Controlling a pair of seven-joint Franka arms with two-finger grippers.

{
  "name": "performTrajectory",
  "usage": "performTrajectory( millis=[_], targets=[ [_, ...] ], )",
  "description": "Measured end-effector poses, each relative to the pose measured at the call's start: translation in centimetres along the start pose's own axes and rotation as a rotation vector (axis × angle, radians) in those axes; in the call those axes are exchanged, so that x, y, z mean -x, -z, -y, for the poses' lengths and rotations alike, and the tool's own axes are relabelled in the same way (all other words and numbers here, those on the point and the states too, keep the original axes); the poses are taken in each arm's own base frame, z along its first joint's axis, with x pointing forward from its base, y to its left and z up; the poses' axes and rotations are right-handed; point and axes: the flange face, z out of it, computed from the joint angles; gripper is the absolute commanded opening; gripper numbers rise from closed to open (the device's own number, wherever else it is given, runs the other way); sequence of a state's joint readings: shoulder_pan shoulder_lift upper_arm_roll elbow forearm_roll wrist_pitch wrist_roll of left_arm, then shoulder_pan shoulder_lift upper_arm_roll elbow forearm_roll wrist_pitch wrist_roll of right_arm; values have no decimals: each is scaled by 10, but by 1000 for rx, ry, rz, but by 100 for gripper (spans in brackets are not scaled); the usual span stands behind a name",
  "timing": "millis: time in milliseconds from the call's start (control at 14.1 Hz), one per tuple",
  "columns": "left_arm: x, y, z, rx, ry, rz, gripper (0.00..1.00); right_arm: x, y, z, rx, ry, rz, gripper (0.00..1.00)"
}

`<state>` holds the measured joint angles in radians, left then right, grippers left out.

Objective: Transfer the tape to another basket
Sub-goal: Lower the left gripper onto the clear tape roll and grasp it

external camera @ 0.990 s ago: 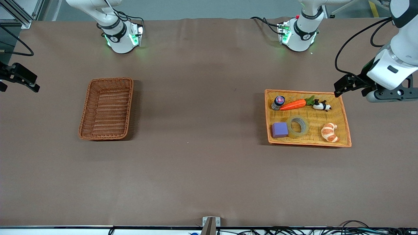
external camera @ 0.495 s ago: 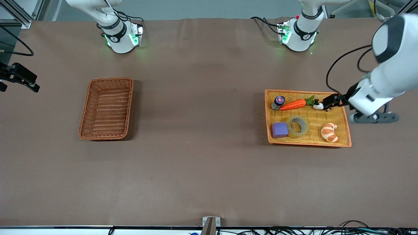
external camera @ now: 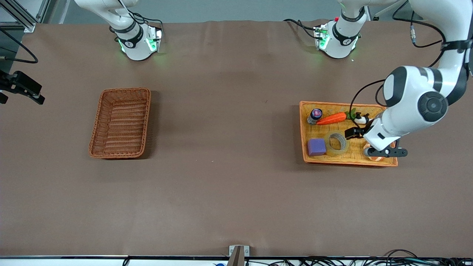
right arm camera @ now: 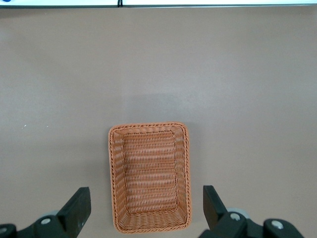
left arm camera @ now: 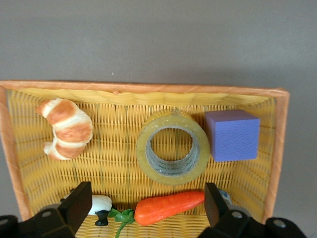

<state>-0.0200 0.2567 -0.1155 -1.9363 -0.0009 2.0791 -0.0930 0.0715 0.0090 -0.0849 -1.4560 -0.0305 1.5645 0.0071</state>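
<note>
**Tape lies flat in the yellow tray, left gripper spread above it**

The tape (external camera: 336,142) lies near the yellow tray's (external camera: 349,161) camera-side rim, just beside the purple cube (external camera: 316,147); a croissant (left arm camera: 66,129) lies well apart from it along the same rim. Farther from the camera, a carrot (external camera: 331,118), small jar (external camera: 315,115) and panda figure (external camera: 360,118) line the rim nearest the robots. The left gripper (left arm camera: 148,210) hangs over the tray, fingers wide apart. Bare table separates tray from the wicker basket (external camera: 121,122), which holds nothing. The right gripper (right arm camera: 146,208) waits above it, fingers spread.
</note>
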Motion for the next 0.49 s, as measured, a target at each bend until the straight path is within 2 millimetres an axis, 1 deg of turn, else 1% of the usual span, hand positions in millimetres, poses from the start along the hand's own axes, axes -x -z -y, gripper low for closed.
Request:
performTrajectory(
  millis=[495],
  targets=[
    [-15,-85,0,9,-1,59,100,0,0,0,0,0,0,100]
  ],
)
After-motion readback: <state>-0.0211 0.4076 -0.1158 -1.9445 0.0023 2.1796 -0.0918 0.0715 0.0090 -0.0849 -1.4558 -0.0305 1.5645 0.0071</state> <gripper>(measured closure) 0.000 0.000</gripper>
